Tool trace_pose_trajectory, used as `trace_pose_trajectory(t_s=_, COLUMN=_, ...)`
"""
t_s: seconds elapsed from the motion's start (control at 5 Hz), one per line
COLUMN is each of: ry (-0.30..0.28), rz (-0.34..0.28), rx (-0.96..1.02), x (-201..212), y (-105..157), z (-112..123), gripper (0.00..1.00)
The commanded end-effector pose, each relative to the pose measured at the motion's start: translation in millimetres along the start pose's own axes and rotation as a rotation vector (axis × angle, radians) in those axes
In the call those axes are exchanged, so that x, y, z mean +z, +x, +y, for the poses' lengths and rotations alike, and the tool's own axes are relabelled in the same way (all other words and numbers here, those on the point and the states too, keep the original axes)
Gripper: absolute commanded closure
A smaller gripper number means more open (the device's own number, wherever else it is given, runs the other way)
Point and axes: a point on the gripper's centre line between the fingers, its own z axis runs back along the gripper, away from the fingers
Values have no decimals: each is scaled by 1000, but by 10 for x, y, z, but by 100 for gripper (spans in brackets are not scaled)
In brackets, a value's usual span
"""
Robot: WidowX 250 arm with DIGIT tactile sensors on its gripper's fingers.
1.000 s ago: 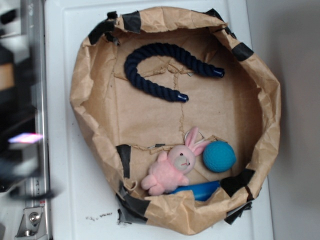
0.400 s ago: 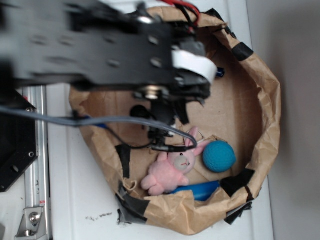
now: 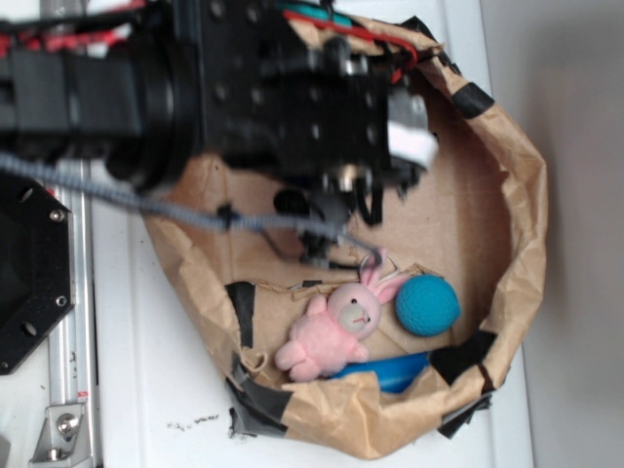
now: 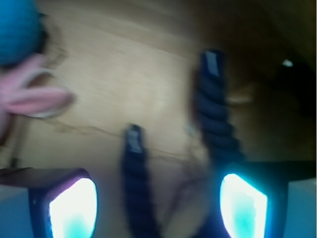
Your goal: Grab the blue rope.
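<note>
In the wrist view, the blue rope (image 4: 215, 119) shows as two dark navy twisted legs with capped ends, lying on brown paper. One leg (image 4: 134, 183) runs between my fingers; the other reaches the right finger. My gripper (image 4: 157, 208) is open above the rope, its two pads glowing bright. In the exterior view the black arm hides the rope entirely, and the gripper (image 3: 336, 210) hangs over the upper middle of the paper bag.
A crumpled brown paper bag (image 3: 517, 195) with black tape forms a nest. A pink bunny (image 3: 336, 327), a teal knitted ball (image 3: 427, 304) and a flat bright blue object (image 3: 390, 370) lie at its lower part. The bunny's ear (image 4: 34, 99) shows left.
The arm, absent a second ago, has swung in over the bag and covered the rope. Since half a second ago it has shifted slightly up and right.
</note>
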Motion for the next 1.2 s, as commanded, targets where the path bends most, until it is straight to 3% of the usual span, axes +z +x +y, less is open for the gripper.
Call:
trace_pose_trajectory(t_s=0.0, ry=6, rz=-42, rx=51, x=30, y=43, z=324, gripper=0)
trace_pose_trajectory(t_s=0.4, ry=-38, rz=-39, rx=23, x=-228, y=256, z=308, gripper=0)
trace_pose_trajectory(t_s=0.8, ry=-64, rz=-60, rx=82, x=-330, y=409, z=116, gripper=0)
trace_pose_trajectory(t_s=1.0, ry=-23, rz=-30, rx=58, x=-421, y=447, z=-50, gripper=76)
